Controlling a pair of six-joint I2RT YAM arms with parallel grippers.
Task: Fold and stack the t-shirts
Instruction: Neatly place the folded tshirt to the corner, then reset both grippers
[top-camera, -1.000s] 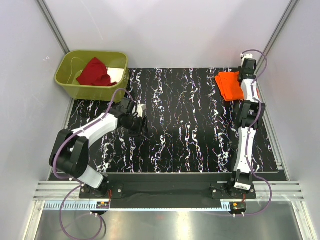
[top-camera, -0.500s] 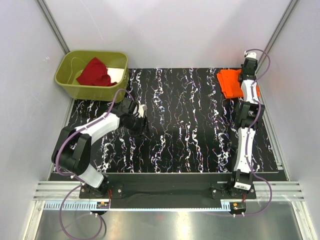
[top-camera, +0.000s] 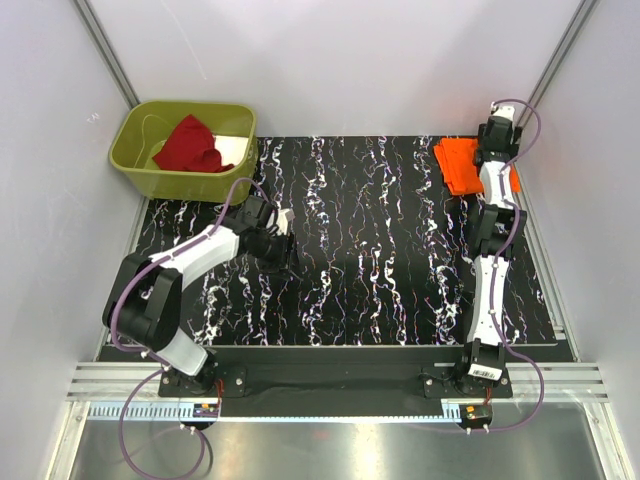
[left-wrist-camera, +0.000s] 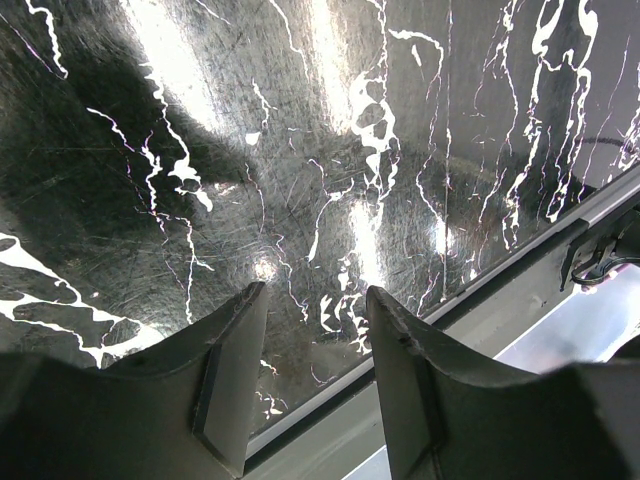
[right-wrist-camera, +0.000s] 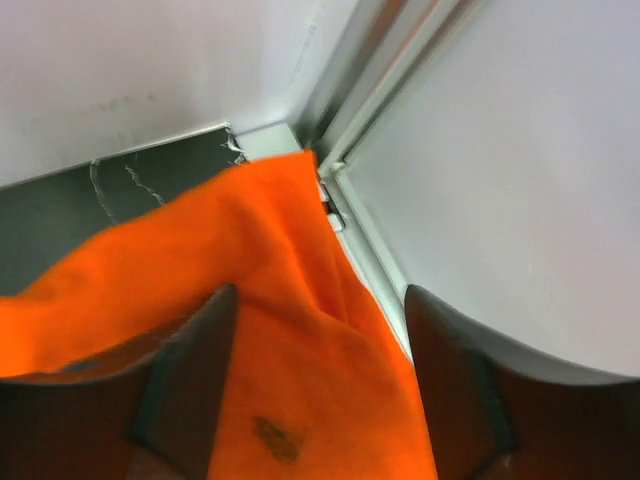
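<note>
The folded bright orange t-shirt lies at the table's far right corner, its edge against the side rail. My right gripper hovers over it; in the right wrist view the jaws stand wide apart, open, with the orange cloth lying loose beneath and between them. The dark red t-shirt sits crumpled inside the olive-green bin at the far left. My left gripper hangs low over the left middle of the table, open, with only bare tabletop between its fingers.
The black marbled table runs between the two arms. A metal rail and the white walls close off the corner right behind the orange shirt. The table's edge rail shows just beyond my left fingers.
My right gripper has carried the orange shirt slightly further into the far right corner and opened, letting it go. The left arm has barely shifted.
</note>
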